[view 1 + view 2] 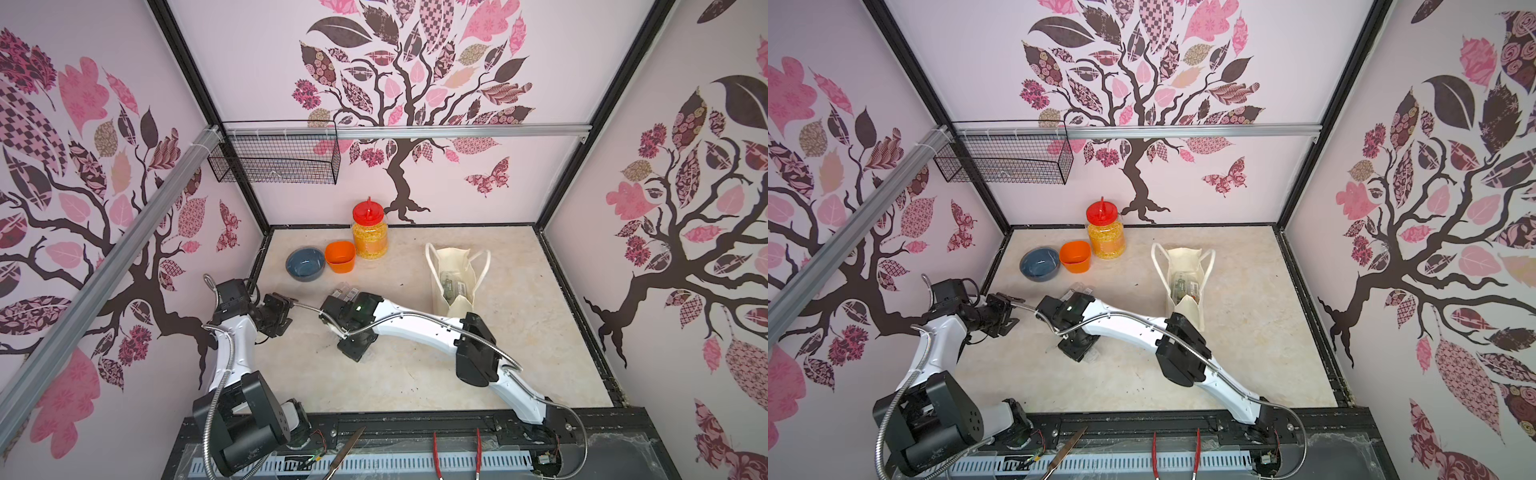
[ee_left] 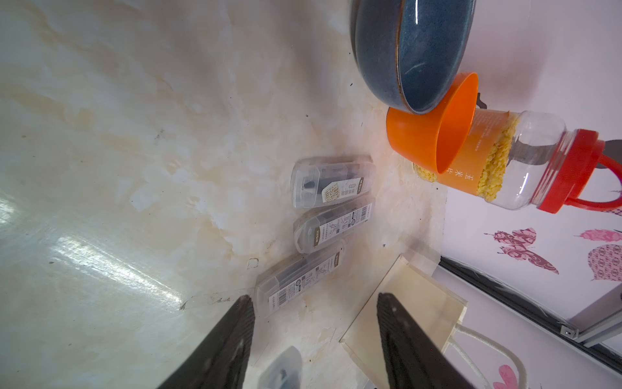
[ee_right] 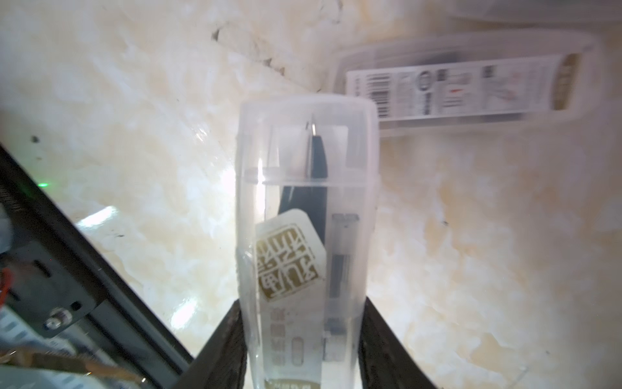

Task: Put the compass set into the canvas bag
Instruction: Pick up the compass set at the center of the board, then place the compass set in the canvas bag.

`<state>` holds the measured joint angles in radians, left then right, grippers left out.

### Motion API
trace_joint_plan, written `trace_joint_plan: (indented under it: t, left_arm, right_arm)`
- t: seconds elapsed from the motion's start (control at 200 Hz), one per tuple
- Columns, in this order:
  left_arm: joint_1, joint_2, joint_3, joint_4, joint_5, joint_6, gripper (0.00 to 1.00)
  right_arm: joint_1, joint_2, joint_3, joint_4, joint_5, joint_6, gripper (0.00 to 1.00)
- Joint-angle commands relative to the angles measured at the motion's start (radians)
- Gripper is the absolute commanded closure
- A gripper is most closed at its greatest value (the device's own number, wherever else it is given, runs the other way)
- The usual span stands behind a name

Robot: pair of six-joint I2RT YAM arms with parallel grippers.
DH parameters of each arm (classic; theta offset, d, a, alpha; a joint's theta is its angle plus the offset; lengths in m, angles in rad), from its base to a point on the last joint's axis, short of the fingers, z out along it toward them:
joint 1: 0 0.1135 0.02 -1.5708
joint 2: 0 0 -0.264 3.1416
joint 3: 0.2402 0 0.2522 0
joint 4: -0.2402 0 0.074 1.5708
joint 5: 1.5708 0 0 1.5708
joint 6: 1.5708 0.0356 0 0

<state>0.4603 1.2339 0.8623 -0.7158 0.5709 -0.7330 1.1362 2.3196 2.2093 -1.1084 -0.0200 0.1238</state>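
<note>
**Marble-look bench, one compass set in the grip, bag to come**

Cream veined stone covers the bench [image 1: 415, 374]. Both fingers of the right pincer [image 3: 301, 323] press against the long sides of a compass set [image 3: 306, 202]. It is a clear plastic case with the dark compass showing inside, and its far end juts past the tips. It is clear of the bench. A second case [image 3: 471, 87] lies just beyond that far end. The left pincer [image 2: 315, 296] stands part open and empty, with a row of loose cases [image 2: 333, 224] ahead of it. The canvas bag [image 1: 457, 305] stands upright, mouth open, well apart from the right pincer, on the side away from the left pincer. Similar cases show inside it.

The step in hand looks like the pick-up. Next, I judge, the case must be carried to above the bag's mouth. It should be released end-down so the soft rim does not catch it.
</note>
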Motion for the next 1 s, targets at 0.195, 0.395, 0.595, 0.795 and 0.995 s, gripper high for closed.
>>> trace_joint_plan:
  t: [0.195, 0.395, 0.595, 0.795, 0.995]
  left_arm:
    - [-0.097, 0.004, 0.094, 0.011, -0.064, 0.027, 0.38]
    - [-0.189, 0.018, 0.098, 0.040, -0.099, 0.041, 0.38]
    - [-0.284, 0.034, 0.087, 0.050, -0.131, 0.061, 0.38]
    - [-0.293, 0.046, 0.065, 0.050, -0.121, 0.074, 0.38]
    - [-0.292, 0.027, 0.040, 0.058, -0.120, 0.071, 0.38]
  right_arm:
    - [-0.187, -0.243, 0.065, -0.074, -0.006, 0.056, 0.52]
    - [-0.326, -0.338, 0.132, -0.075, 0.011, 0.077, 0.52]
    - [-0.463, -0.430, 0.148, -0.040, -0.015, 0.119, 0.52]
    - [-0.573, -0.492, 0.100, -0.041, 0.047, 0.108, 0.51]
    - [-0.651, -0.555, -0.082, -0.007, 0.144, 0.109, 0.51]
